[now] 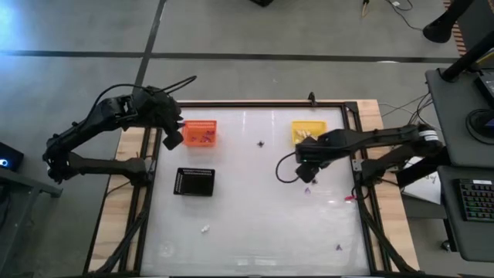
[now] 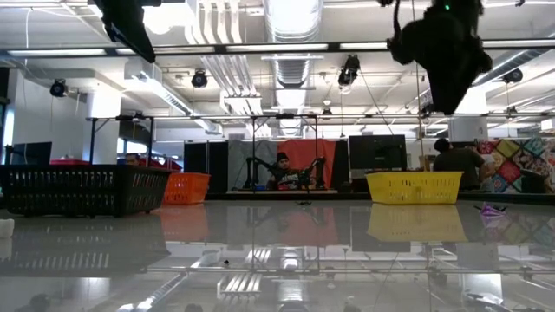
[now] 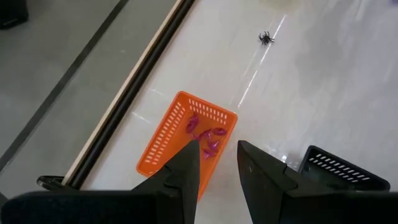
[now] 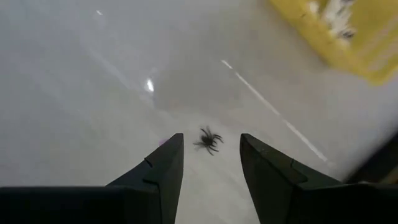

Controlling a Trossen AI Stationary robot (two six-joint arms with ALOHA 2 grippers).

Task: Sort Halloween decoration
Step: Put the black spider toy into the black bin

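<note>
My left gripper is open and empty above the near-left corner of the orange basket, which holds several purple trinkets. A dark spider lies on the table beyond it. My right gripper is open and hovers above the table near the yellow basket, which holds whitish trinkets. Another dark spider lies on the table and shows between its fingertips, well below them. The low view shows both grippers high above the table.
A black tray sits near the orange basket. Loose trinkets lie about: a dark spider mid-table, a whitish one toward the near edge, a purple one near-right, a pink one by the right edge.
</note>
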